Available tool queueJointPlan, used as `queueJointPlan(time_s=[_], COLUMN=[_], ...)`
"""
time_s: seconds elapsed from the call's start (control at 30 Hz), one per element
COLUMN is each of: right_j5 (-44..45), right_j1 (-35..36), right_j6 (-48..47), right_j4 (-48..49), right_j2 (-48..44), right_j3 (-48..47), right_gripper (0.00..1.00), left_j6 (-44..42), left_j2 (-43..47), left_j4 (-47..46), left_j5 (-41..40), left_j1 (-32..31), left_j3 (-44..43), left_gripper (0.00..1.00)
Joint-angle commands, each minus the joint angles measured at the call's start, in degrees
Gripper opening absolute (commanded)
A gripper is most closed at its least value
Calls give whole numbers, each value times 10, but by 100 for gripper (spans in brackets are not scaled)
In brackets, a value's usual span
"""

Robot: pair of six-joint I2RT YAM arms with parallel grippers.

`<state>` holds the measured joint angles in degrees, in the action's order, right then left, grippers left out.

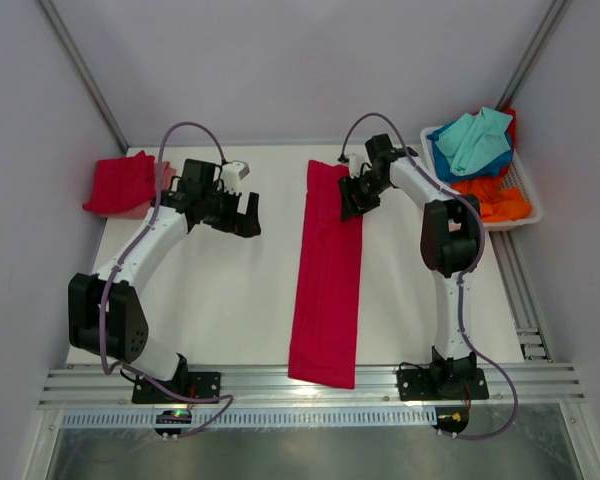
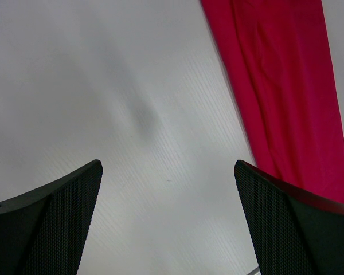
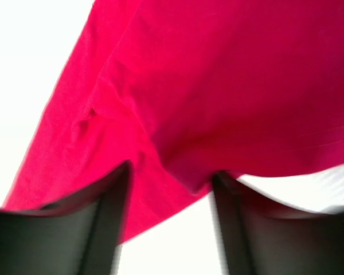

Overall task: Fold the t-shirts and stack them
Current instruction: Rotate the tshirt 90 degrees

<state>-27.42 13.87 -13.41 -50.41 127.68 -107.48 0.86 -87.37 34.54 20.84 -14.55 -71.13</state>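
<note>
Nearest, the aluminium rail (image 1: 310, 385) carries both arm bases (image 1: 175, 385). Well left of the long crimson t-shirt (image 1: 328, 280), which lies flat, rests a folded red stack (image 1: 120, 185). Between stack and shirt hovers the left gripper (image 2: 168, 165), jaws wide apart. At the shirt's far right edge the right gripper (image 3: 171, 172) straddles a fold; clamping cannot be determined. Right of the shirt, a white basket (image 1: 528, 200) holds a teal shirt (image 1: 475, 140) and an orange shirt (image 1: 500, 205).

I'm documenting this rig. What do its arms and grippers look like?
The left arm and right arm share white links, black joints and bases. A greyish-purple cable runs along each. Left gripper and right gripper are black; left fingers finely dimpled.
</note>
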Motion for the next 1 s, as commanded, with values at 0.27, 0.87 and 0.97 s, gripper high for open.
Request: queueJointPlan(time_s=[0.27, 0.87, 0.97], right_j5=[-38, -174, -171], right_j1=[5, 5, 5], right_j6=[9, 50, 38], right_j4=[4, -49, -55], right_j2=[6, 17, 16], right_j3=[-40, -106, -87], right_gripper=[3, 3, 3], left_j6=[-7, -7, -7], left_j2=[7, 7, 7], left_j4=[-2, -1, 1], left_j5=[12, 15, 16], left_j1=[3, 3, 3], left_j3=[-17, -17, -17], left_gripper=[99, 99, 99])
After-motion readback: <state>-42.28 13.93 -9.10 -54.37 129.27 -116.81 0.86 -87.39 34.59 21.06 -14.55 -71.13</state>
